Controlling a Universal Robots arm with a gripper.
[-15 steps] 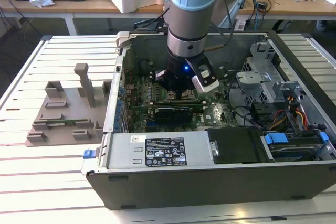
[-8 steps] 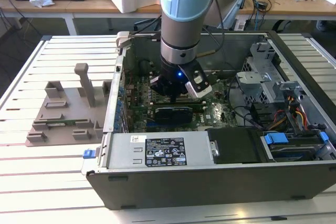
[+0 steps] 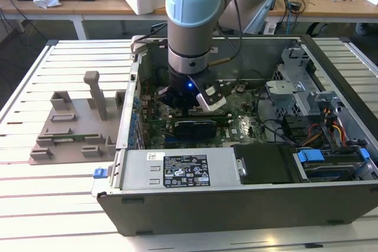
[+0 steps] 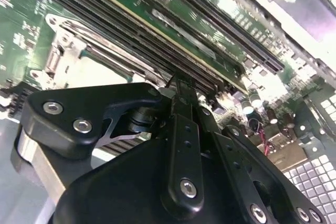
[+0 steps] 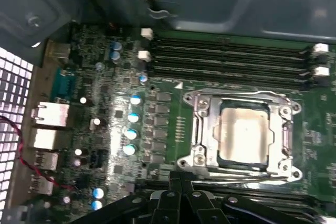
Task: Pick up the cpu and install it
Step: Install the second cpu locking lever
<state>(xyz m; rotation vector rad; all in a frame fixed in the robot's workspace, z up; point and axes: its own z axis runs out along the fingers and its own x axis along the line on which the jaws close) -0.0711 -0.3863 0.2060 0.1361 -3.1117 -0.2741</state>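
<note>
The bench [image 3: 35, 205], a pale slatted surface, carried an open computer case [image 3: 248, 205] lying on its side, with a grey fixture plate [image 3: 71, 128] of upright blocks beside it toward the exterior view's left. The arm [image 3: 192, 4] reached straight down into the case from above, its wrist lit by a small blue lamp.

Inside the case, the green motherboard [image 5: 105, 103] lay flat along the bottom. A silver-grey power supply box [image 3: 266, 163] sat along the near wall, and drive bays with blue tabs [image 3: 310, 156] stood toward the exterior view's right. A long black expansion card [image 3: 190, 127] lay on the board directly under the arm's wrist.

In the first wrist view, rows of long black memory slots [image 5: 231, 56] ran alongside the metal socket frame [image 5: 195, 129]. The cpu [image 5: 243, 134], its pale silver top facing up, sat seated within that frame, square to its edges and flat on the board.

The gripper [image 5: 181, 179] hung just above the motherboard beside the socket frame, apart from the cpu. Its black fingers [image 4: 184, 129] were brought together at the tips and gripped nothing. In the second wrist view the fingertips pointed at the memory slots near the socket's edge.
</note>
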